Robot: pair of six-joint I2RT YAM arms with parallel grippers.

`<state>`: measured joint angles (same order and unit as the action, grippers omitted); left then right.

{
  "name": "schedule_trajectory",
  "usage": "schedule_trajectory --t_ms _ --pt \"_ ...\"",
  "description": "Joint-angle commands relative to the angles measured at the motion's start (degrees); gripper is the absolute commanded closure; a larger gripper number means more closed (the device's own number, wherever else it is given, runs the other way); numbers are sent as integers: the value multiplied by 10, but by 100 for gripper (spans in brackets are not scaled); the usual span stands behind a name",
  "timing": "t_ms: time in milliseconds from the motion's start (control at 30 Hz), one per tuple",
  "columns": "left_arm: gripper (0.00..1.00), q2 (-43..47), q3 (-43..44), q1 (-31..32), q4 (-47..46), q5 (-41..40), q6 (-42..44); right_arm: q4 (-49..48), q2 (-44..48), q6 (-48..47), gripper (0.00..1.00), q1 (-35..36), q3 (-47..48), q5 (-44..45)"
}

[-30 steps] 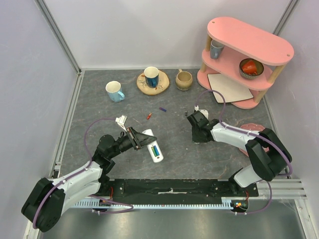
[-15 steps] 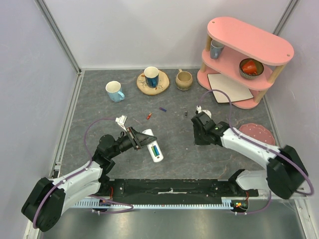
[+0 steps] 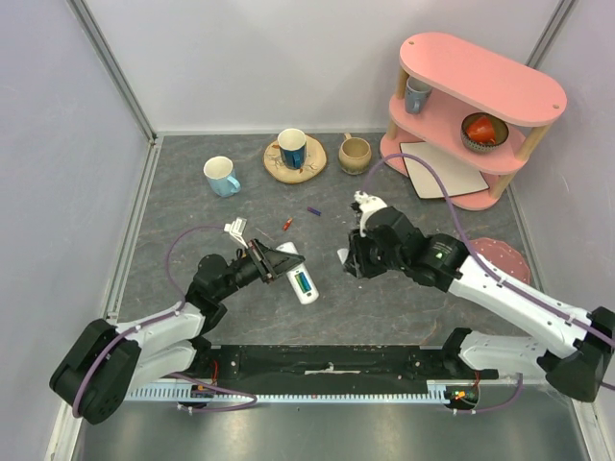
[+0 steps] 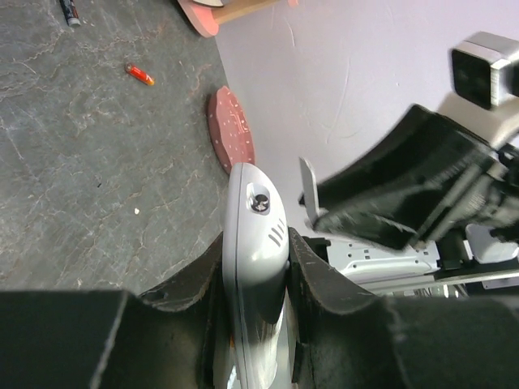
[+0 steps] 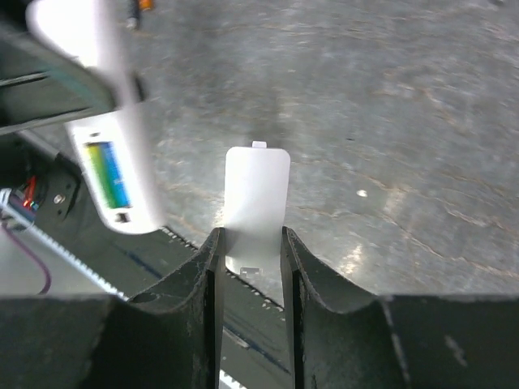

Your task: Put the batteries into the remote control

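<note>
My left gripper [image 3: 280,261] [image 4: 257,243] is shut on the white remote control [image 3: 301,281] [image 4: 255,235], holding it tilted above the table. Its open slot faces up and shows a green and a blue battery [image 5: 105,174]. My right gripper [image 3: 348,259] [image 5: 251,237] is shut on a flat white cover plate [image 5: 256,194] [image 3: 342,255], a short way right of the remote control [image 5: 109,162]. A red battery [image 3: 286,224] [image 4: 139,74] and a blue-purple battery [image 3: 313,210] lie loose on the table behind both grippers.
At the back stand a blue-and-white mug [image 3: 222,176], a blue mug on a wooden saucer [image 3: 292,149] and a tan mug [image 3: 355,154]. A pink two-tier shelf [image 3: 471,115] fills the back right. A red round pad [image 3: 495,252] lies under the right arm.
My right arm has swung left and forward, bringing the white cover close to the remote. The left arm has shifted only slightly, still gripping the remote.
</note>
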<state>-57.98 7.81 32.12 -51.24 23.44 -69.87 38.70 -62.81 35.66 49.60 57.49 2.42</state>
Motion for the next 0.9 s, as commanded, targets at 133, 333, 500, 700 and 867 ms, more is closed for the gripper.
schedule_trajectory --t_ms 133,333,500,700,867 --pt "98 -55 38 2 -90 -19 -20 105 -114 -38 100 80 161 -42" --pt "98 -79 31 7 -126 -28 -37 132 -175 -45 100 88 218 -67" --pt "98 -83 33 7 -125 -28 -30 146 -221 -46 100 100 252 -69" --pt "98 -90 35 8 -113 -24 -29 156 -260 -49 100 107 279 -63" --pt "98 -87 35 7 -107 -22 -30 163 -275 -48 100 111 295 -48"
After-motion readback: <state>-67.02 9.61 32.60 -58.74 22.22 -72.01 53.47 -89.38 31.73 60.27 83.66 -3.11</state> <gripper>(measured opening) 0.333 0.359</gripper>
